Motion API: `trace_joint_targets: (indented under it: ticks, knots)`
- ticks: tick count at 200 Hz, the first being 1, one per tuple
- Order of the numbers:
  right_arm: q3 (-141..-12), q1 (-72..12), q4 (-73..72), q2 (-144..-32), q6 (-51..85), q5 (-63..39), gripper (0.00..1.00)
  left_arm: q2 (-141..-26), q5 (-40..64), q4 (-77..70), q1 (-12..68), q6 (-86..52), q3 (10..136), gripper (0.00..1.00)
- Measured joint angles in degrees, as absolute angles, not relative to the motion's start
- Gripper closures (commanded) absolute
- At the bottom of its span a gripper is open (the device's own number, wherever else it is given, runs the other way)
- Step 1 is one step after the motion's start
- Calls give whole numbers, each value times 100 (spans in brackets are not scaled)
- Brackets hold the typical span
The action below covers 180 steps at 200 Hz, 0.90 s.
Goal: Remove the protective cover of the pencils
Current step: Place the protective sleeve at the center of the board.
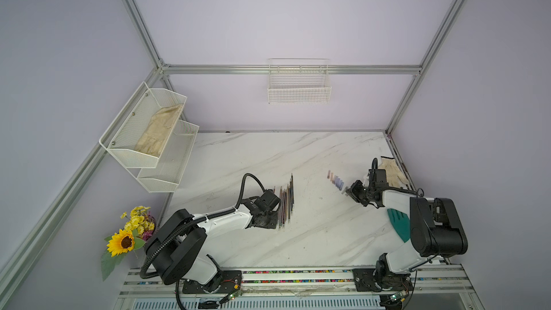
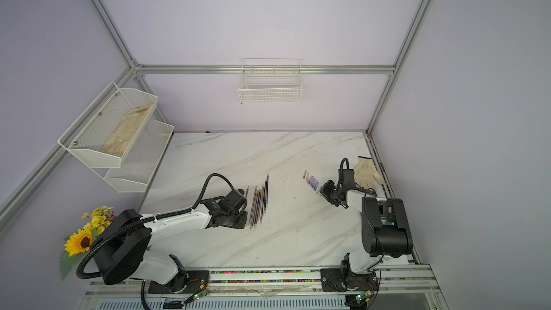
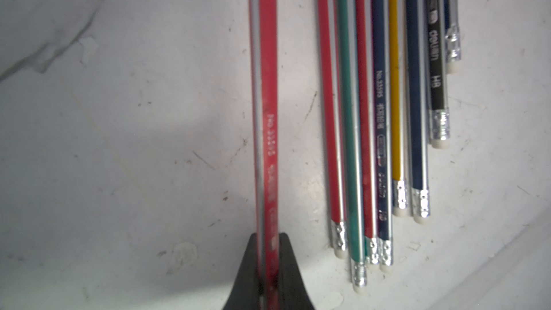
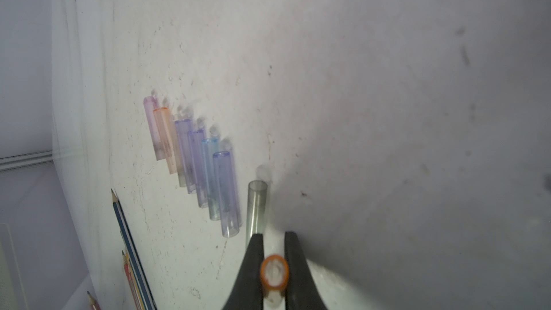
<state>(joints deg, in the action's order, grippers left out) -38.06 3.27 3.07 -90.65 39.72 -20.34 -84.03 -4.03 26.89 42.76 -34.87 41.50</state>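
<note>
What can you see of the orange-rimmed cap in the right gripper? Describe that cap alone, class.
The cap is a short, translucent tube, plastic by its look, with an orange rim. It shows blurred, end-on, open mouth toward the wrist camera, no pencil inside. The right gripper clamps it between two black fingers, near a row of loose caps on the table.

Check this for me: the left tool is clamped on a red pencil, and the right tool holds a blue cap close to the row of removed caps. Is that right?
Not quite. The cap in the right tool is orange, not blue, as the right wrist view shows. The rest holds: the left tool is clamped on a red pencil, and the removed caps lie in a row close by.
</note>
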Motion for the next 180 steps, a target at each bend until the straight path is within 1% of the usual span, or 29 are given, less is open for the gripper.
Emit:
trace_joint_targets:
  ticks: [56, 90, 101, 106, 115, 180]
  knots:
    - [-3804, 340, 309, -9065, 3972, -2095, 85, -8466, -405, 2720, 4276, -3308, 4202, 99]
    - [-3798, 349, 311, -9065, 3968, -2132, 84, -8593, -368, 2738, 4274, -3170, 4327, 94]
    - [-3791, 351, 309, -9065, 3968, -2154, 83, -8615, -349, 2735, 4268, -3162, 4351, 94]
    - [-3791, 351, 309, -9065, 3966, -2161, 80, -8626, -338, 2735, 4265, -3157, 4359, 94]
    - [-3791, 351, 309, -9065, 3959, -2180, 79, -8630, -320, 2740, 4252, -3135, 4366, 94]
    - [-3758, 377, 255, -9067, 3927, -2290, 79, -8628, -270, 2742, 4241, -3083, 4366, 94]
